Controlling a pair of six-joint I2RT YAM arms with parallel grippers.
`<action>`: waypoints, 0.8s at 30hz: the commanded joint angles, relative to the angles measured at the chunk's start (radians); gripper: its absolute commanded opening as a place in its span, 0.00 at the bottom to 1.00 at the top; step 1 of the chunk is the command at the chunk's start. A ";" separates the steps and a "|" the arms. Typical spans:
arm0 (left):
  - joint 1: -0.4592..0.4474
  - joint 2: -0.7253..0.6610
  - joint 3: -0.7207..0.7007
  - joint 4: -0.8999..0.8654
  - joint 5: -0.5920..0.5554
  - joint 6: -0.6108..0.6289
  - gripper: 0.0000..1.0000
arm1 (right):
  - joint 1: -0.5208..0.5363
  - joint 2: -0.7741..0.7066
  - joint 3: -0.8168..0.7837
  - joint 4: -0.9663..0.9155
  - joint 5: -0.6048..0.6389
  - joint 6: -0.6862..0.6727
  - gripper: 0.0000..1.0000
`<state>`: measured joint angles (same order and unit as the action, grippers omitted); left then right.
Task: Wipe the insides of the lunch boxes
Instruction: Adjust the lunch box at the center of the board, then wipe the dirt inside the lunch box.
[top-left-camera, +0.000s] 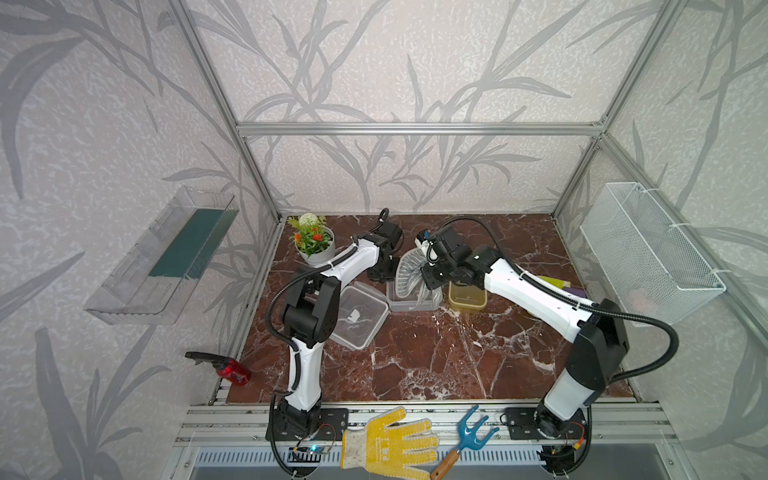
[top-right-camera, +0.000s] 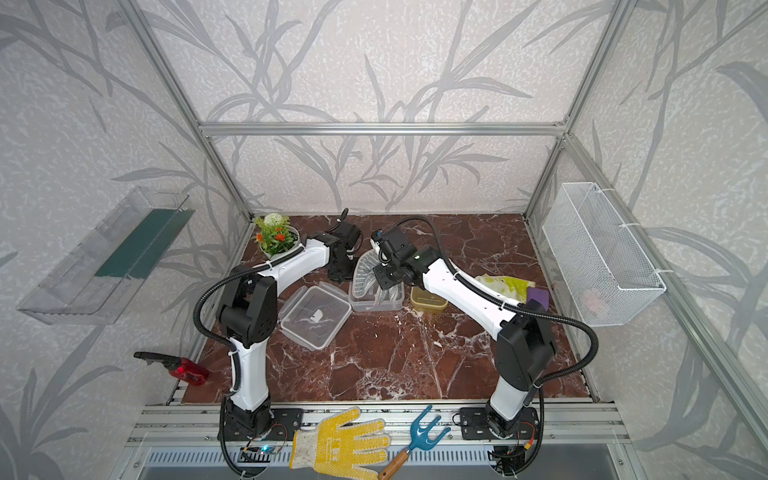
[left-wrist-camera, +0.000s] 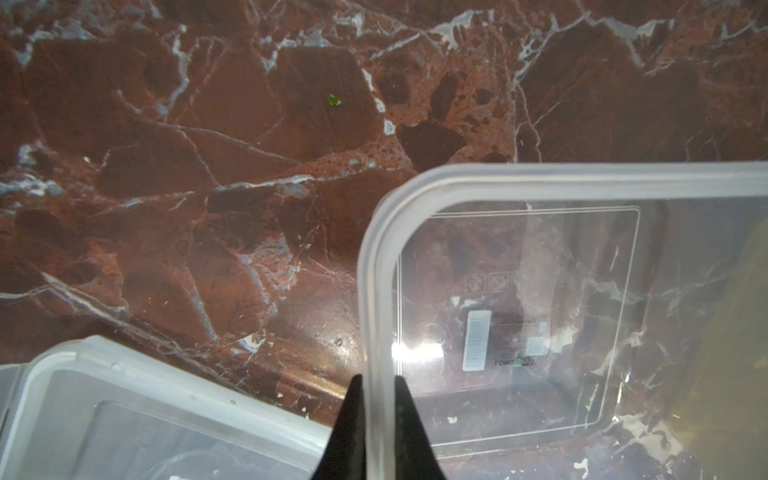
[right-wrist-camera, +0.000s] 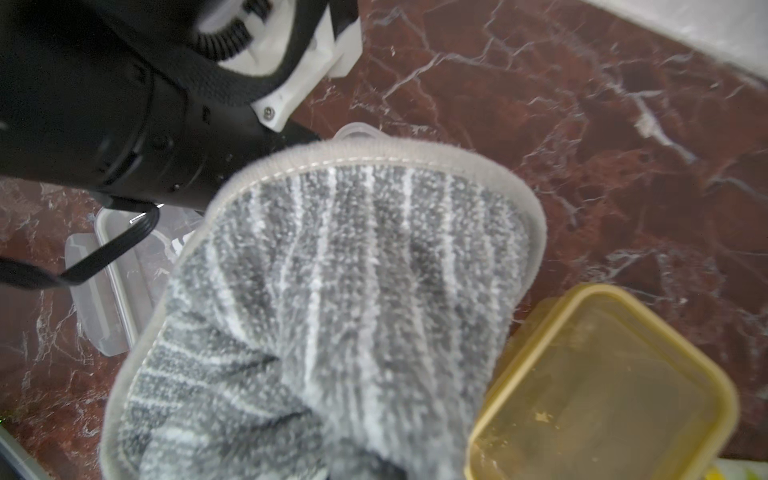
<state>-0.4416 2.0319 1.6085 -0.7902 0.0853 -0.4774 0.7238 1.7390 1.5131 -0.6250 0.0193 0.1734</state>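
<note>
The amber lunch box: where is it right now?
In both top views the amber lunch box sits on the marble table toward the back, just right of the clear lunch box and beneath the right arm.

Red marble bench (top-left-camera: 415, 365), clear lunch box (top-left-camera: 404, 306) near its far middle, striped grey cloth (top-left-camera: 409, 270) hanging above it from the right gripper (top-left-camera: 428, 276), left gripper (top-left-camera: 380, 278) at its rim, loose lid (top-left-camera: 361, 320) alongside, amber lunch box (top-left-camera: 467, 299) beside
</note>
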 joint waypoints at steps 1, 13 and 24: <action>-0.010 -0.065 -0.048 -0.017 0.048 0.001 0.12 | -0.007 0.084 0.045 -0.014 -0.070 0.029 0.00; 0.019 -0.152 -0.165 0.125 0.159 -0.056 0.41 | -0.049 0.231 0.023 -0.032 -0.202 0.064 0.00; 0.078 -0.249 -0.251 0.173 0.153 -0.118 0.45 | -0.087 0.196 -0.119 0.051 -0.311 0.131 0.00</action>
<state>-0.3912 1.8339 1.3876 -0.6312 0.2379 -0.5587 0.6621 1.9629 1.4220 -0.6056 -0.2375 0.2707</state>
